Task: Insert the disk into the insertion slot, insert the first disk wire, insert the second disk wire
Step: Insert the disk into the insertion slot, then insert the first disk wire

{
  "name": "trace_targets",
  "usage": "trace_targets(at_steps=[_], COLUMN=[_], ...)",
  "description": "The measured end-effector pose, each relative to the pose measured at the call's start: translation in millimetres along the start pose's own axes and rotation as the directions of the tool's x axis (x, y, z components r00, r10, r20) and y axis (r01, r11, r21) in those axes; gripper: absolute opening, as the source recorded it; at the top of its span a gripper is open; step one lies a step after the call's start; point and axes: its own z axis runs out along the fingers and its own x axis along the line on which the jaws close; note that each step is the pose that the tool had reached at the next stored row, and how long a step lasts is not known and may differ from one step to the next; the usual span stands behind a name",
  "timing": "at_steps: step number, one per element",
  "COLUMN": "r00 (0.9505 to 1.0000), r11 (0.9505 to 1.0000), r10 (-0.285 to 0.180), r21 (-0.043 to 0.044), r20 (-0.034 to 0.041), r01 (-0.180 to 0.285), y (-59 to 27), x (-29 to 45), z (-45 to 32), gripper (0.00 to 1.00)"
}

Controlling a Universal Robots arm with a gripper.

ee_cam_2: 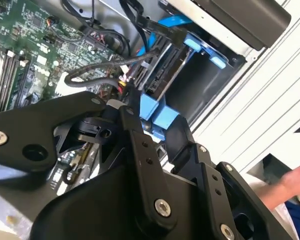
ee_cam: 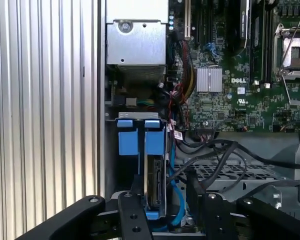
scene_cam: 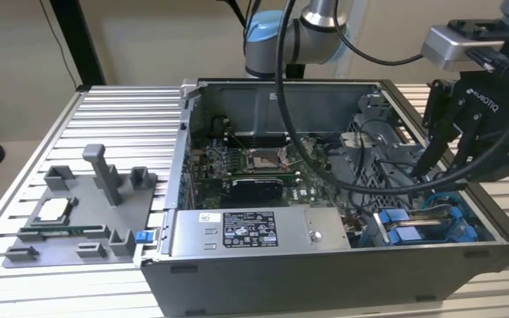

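The disk [ee_cam: 155, 185] stands on edge in the insertion slot [ee_cam: 139, 137], whose bright blue tabs sit at the case's corner. My gripper [ee_cam: 170, 197] hangs over the disk's other end and is open. One finger [ee_cam: 134, 215] lies right beside the disk and the other [ee_cam: 210, 215] stands off it. In the second wrist view the disk's blue frame end [ee_cam_2: 159, 116] shows between my fingers at the gripper [ee_cam_2: 157, 122]. In the exterior view my gripper [scene_cam: 440, 173] hovers over the slot [scene_cam: 413, 228] at the case's front right. Loose black wires [ee_cam: 215, 152] lie beside the bay.
The silver power-supply box [scene_cam: 246, 232] sits along the case's front wall, with the motherboard [scene_cam: 254, 165] behind it. A grey fixture plate [scene_cam: 77, 212] lies on the ribbed table at the exterior view's left. A person's hand [ee_cam_2: 295, 185] shows beyond the case.
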Motion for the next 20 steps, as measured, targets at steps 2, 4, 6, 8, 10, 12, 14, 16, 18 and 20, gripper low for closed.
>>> trace_targets(at_steps=[2, 4, 6, 8, 10, 12, 14, 16, 18, 20], r00=[1.0000, 1.0000, 1.0000, 0.9999, 0.9996, 0.9994, 0.9994, 0.9993, 0.9991, 0.9991], r11=[1.0000, 1.0000, 1.0000, 1.0000, 1.0000, 1.0000, 1.0000, 1.0000, 1.0000, 1.0000], r10=[0.000, 0.000, 0.000, 0.000, -0.001, -0.001, -0.001, -0.001, 0.000, 0.001], r21=[0.0007, 0.0010, 0.0021, 0.0035, 0.0046, 0.0050, 0.0051, 0.0051, 0.0053, 0.0054], r20=[0.0000, 0.0003, 0.0027, 0.0130, 0.0272, 0.0344, 0.0346, 0.0365, 0.0417, 0.0421], r01=[0.000, 0.000, 0.000, 0.000, 0.001, 0.001, 0.001, 0.001, 0.000, -0.001], y=[0.3, 0.9, 1.7, 2.5, 2.9, 3.0, 3.2, 3.2, 3.2, 3.2], x=[-5.7, -8.6, -11.1, -12.0, -12.2, -12.3, -12.3, -12.2, -12.2, -12.3], z=[0.0, 0.6, 1.5, 2.4, 3.2, 4.8, 6.0, 7.3, 7.5, 7.6], gripper=[1.00, 1.00, 1.00, 1.00, 0.00, 0.00, 0.00, 0.00, 0.00, 0.00])
